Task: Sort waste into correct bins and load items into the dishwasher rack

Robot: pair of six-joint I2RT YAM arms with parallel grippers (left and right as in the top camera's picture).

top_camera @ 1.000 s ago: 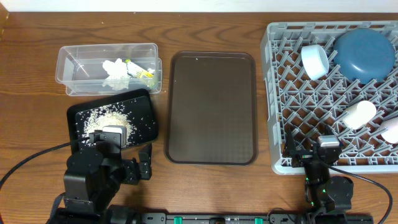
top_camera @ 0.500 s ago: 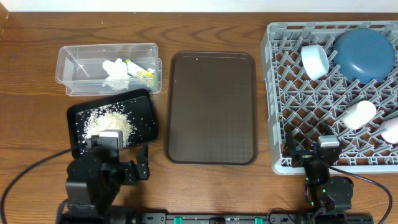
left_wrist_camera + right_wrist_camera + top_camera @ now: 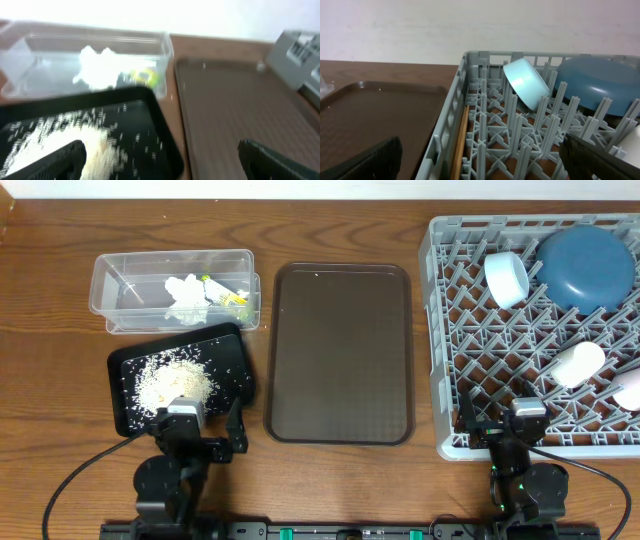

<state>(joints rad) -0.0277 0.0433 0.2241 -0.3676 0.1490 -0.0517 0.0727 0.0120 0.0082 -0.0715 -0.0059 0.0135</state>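
Gaping wide, left pincer [image 3: 160, 162] and right pincer [image 3: 482, 160] (both) hold nothing.

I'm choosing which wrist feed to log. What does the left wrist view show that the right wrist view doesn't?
Only left wrist: the clear tub holding tissue and wrapper, and the black tray with rice. Only right wrist: the bowl, plate and a chopstick in the rack. Both: the brown serving tray and part of the rack.
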